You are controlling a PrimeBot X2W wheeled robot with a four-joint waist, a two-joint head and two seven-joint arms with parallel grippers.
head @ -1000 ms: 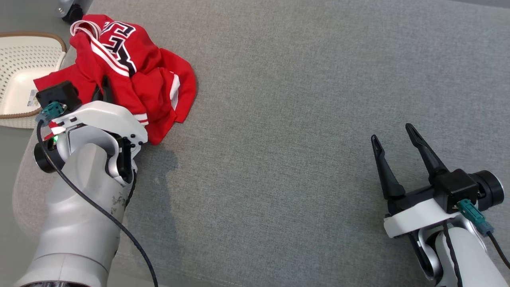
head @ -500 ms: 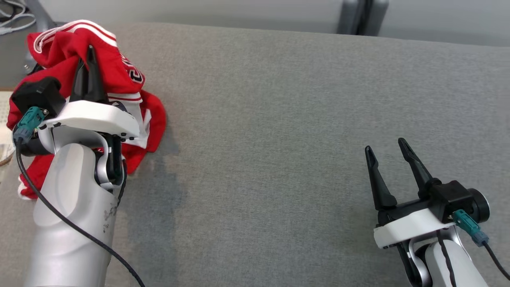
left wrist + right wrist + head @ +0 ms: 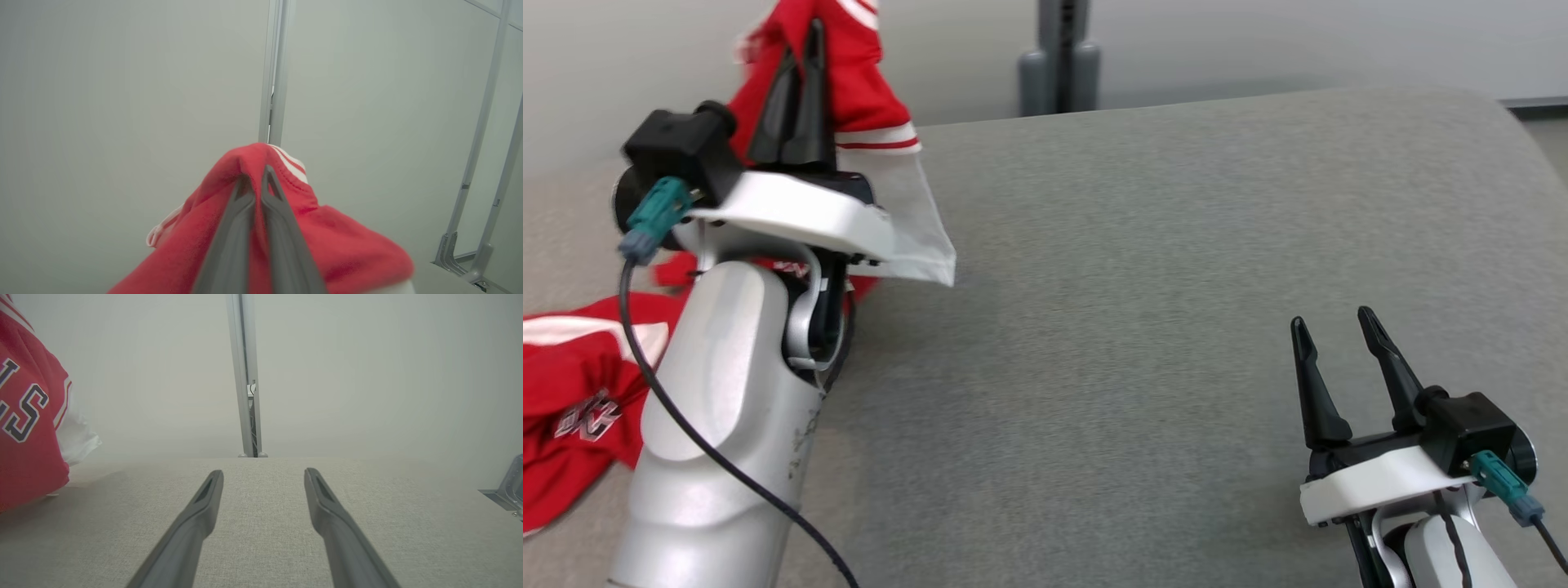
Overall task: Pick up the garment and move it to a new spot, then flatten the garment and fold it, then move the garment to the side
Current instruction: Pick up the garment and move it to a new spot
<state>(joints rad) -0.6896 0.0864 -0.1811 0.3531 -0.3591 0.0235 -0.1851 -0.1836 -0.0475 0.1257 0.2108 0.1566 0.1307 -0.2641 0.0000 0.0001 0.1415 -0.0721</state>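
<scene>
Up goes my left claw (image 3: 805, 41) since a second ago, clamped shut on the red garment (image 3: 870, 98) and raised off the grey surface (image 3: 1135, 286). Cloth hangs from the pinch near the far left corner, trailing down by the left edge. My right claw (image 3: 1330, 318) hovers spread wide, empty, near the right near corner.

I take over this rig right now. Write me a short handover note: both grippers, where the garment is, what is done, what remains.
Left gripper: shut on a fold of the red garment, raised above the grey surface.
Right gripper: open, empty, low over the surface at the right.
Garment: hangs from the left gripper; lower part trails at the robot's left.
Done: pickup.
Left to do: set it at a new spot, flatten, fold, move aside.
</scene>
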